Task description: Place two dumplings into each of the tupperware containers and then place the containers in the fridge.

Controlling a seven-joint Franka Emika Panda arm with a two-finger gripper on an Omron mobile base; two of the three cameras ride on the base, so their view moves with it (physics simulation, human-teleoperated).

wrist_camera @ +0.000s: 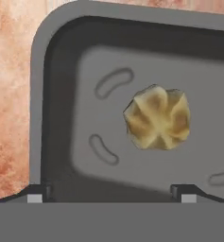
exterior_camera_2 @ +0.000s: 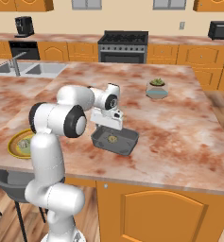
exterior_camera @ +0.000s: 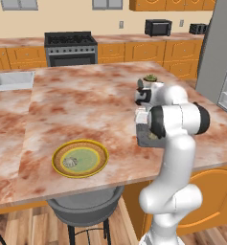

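Your hand hangs directly over the dark grey tupperware container, which sits on the marbled surface near its front edge. In the hand view the two fingertips stand far apart at the bottom of the frame, spread wide and gripping nothing. Between and beyond them, one dumpling lies on the container's floor, a pleated tan lump resting free of the walls. You can make out the same dumpling as a small tan spot in the tub from the right base view.

From the left base view, your arm covers part of the container; the left part of it shows beside the elbow. To the left of the arm on that side, a yellow-rimmed plate sits near the front of the surface with one more dumpling on it, well apart from the container. In the right base view that plate peeks out behind the arm's upper link.

Farther back on the surface, beyond the container, stands a potted plant in a bluish glass bowl. The fridge rises at the right edge of the left base view, with its white inner shelves visible low down, so the door there stands open.
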